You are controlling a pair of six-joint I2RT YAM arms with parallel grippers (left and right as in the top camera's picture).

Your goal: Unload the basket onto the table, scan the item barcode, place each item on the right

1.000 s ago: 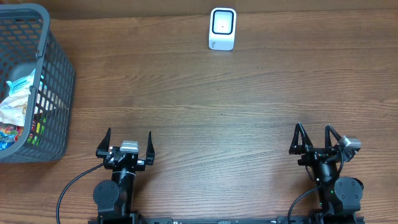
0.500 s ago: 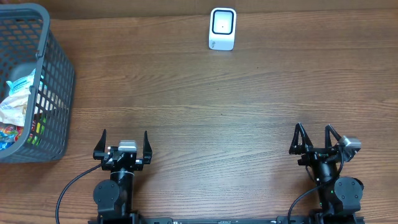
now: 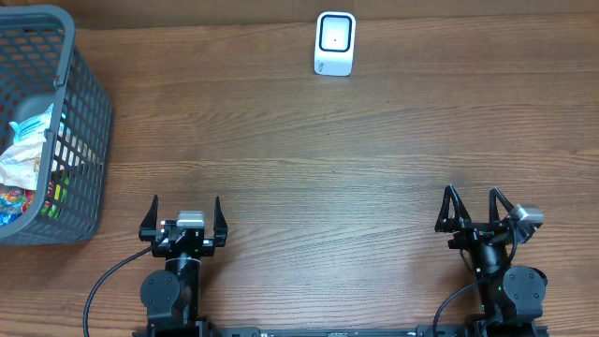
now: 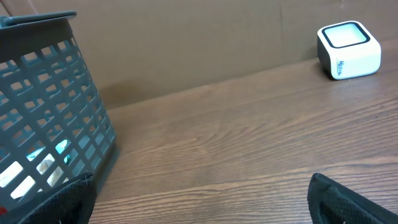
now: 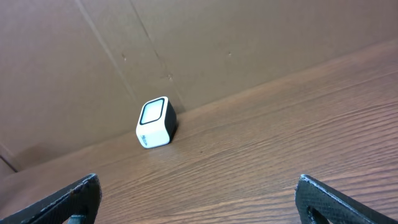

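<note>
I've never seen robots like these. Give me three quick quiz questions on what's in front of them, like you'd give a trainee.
1. Where does the white scanner stand?
A) at the far edge of the table, roughly midway across
B) at the near edge, beside the arms' bases
C) in the middle of the table
2. True or false: the left gripper and the right gripper are both open and hold nothing.
3. Fill in the blank: the packaged items lie in the grey ____ at the table's left end.

Key: 1 A; 2 true; 3 basket.
</note>
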